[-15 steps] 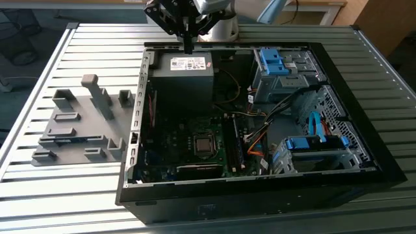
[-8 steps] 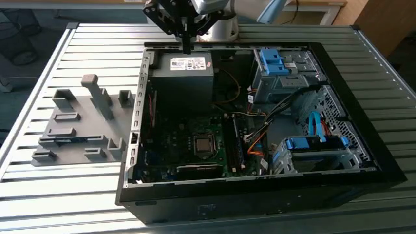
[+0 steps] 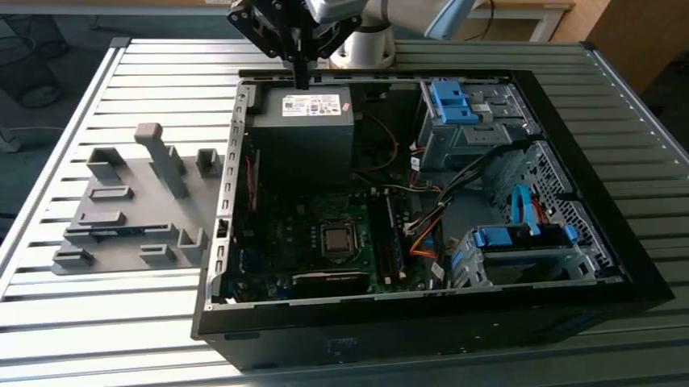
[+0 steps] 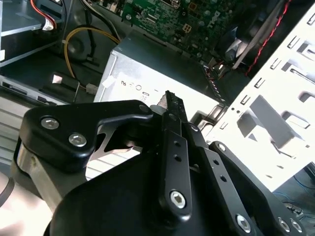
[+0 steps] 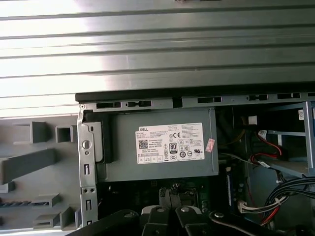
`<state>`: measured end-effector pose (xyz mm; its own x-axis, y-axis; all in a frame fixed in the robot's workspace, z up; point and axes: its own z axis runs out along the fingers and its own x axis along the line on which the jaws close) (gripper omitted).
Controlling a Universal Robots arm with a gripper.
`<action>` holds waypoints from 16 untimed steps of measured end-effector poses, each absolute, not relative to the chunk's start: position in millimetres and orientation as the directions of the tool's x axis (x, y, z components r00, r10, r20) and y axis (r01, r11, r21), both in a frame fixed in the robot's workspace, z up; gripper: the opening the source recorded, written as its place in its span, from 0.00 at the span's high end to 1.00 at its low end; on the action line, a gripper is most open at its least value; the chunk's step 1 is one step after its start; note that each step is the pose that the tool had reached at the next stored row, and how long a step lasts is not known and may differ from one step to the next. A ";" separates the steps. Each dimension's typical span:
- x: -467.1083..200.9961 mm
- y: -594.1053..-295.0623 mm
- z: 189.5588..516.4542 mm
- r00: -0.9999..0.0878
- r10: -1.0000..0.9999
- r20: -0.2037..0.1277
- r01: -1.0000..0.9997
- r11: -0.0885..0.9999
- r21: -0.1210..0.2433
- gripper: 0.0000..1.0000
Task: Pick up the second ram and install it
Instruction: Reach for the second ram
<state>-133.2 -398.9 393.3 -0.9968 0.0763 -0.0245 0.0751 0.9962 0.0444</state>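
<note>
Gripper linkage sits closest to the lens in the second wrist view. The fingers are drawn together into one narrow blade, and nothing is seen clamped between them. The first wrist view agrees: the fingertips meet, with no board in them.

In the exterior view the gripper points straight down over the far edge of the open PC case, just above the grey power supply. It is not touching the power supply, as far as can be told. The power supply's white label faces the first wrist camera.

The second ram is a thin dark strip with a blue-green tint. It lies in a slot of the grey holder on the slatted metal table, outside the case at the exterior view's left and well apart from the gripper. The same strip is visible in the first wrist view.

Inside the case are the motherboard, with the processor socket near its middle, and two blue drive caddies toward the exterior view's right.
</note>
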 end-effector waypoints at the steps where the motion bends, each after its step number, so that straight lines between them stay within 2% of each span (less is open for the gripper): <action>1: -134.0 -398.9 393.3 -0.997 0.076 -0.025 0.075 0.996 0.044 0.89; 16: -144.2 -398.9 393.3 -0.997 0.076 -0.024 0.075 0.996 0.044 0.89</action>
